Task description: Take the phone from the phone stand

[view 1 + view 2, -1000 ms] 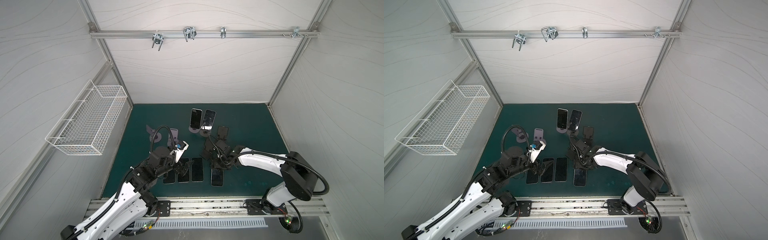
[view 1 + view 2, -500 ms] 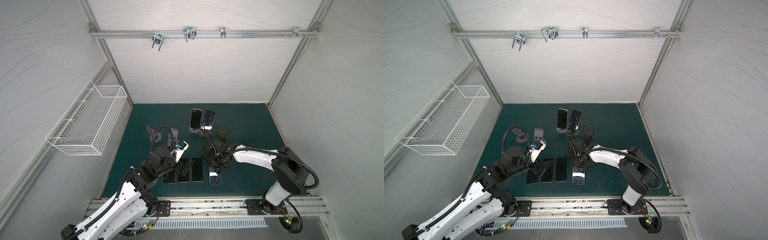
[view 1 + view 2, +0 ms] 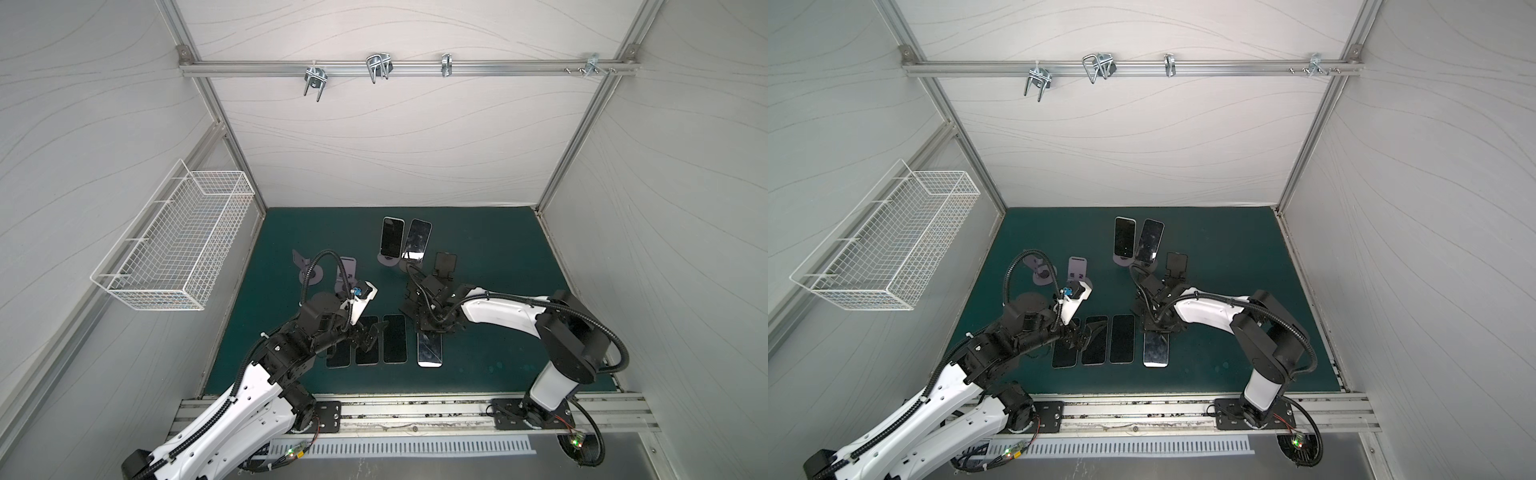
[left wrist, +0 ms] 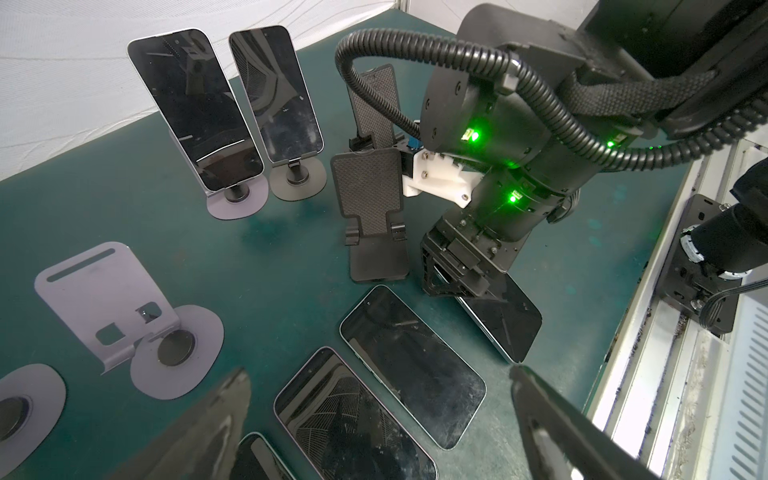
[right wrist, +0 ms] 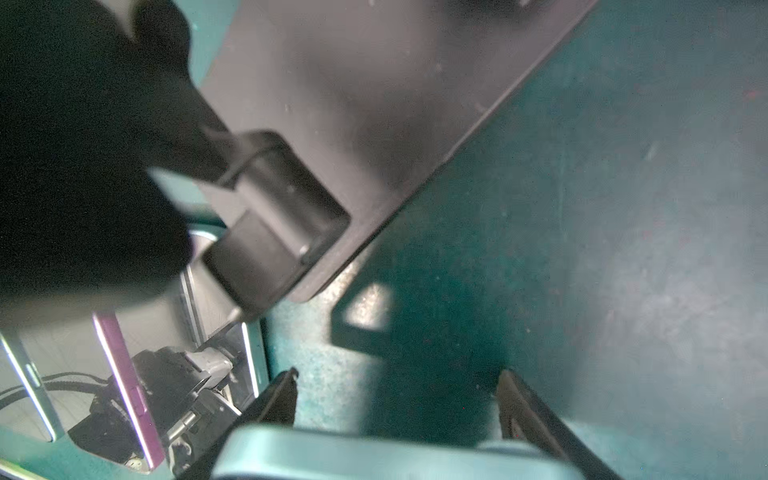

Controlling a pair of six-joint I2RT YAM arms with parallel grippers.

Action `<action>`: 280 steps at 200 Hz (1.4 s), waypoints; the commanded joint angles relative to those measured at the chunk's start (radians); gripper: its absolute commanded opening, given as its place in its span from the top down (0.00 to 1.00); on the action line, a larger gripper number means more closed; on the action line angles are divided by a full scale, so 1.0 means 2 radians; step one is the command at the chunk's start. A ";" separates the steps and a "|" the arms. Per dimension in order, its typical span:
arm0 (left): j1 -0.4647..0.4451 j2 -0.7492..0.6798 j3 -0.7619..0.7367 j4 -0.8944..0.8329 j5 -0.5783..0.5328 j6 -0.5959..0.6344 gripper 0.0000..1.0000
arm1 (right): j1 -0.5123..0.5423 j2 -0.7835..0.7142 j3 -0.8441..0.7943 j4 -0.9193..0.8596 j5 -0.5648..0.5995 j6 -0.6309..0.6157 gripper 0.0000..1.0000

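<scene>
A phone [image 3: 430,353] [image 3: 1156,352] [image 4: 505,322] is held tilted over the green mat, to the right of a row of three flat phones [image 3: 394,344]. My right gripper [image 3: 430,330] [image 3: 1158,328] [image 5: 397,386] sits low over its far end, and the phone's pale edge [image 5: 374,457] spans from one finger to the other. An empty black phone stand [image 4: 370,199] [image 3: 411,299] stands just behind it. My left gripper [image 3: 368,334] [image 4: 378,372] hovers open over the row, holding nothing. Two more phones [image 3: 392,237] [image 3: 417,240] lean on stands at the back.
A second empty black stand [image 3: 444,266] is behind the right gripper. Two empty lilac stands [image 3: 347,270] [image 3: 305,270] stand at the left. A white wire basket [image 3: 178,245] hangs on the left wall. A metal rail [image 3: 415,409] borders the mat's front edge.
The right arm's elbow has swung left and its gripper has brought the phone a little closer to the row. The left arm has stayed still.
</scene>
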State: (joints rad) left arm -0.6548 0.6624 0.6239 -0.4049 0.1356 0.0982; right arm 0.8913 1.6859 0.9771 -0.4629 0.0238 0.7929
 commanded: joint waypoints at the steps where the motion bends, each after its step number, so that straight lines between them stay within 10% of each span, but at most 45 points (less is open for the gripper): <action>1: 0.000 -0.005 0.009 0.012 -0.003 0.000 0.02 | -0.001 0.005 0.006 -0.005 0.007 -0.004 0.21; 280: 0.000 -0.006 0.011 0.012 -0.008 -0.005 0.02 | 0.019 -0.098 -0.092 0.009 -0.048 0.048 0.23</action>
State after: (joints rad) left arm -0.6548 0.6487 0.6239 -0.4057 0.1261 0.0925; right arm 0.9192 1.5154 0.8001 -0.4641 -0.0456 0.8574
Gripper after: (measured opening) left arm 0.983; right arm 0.776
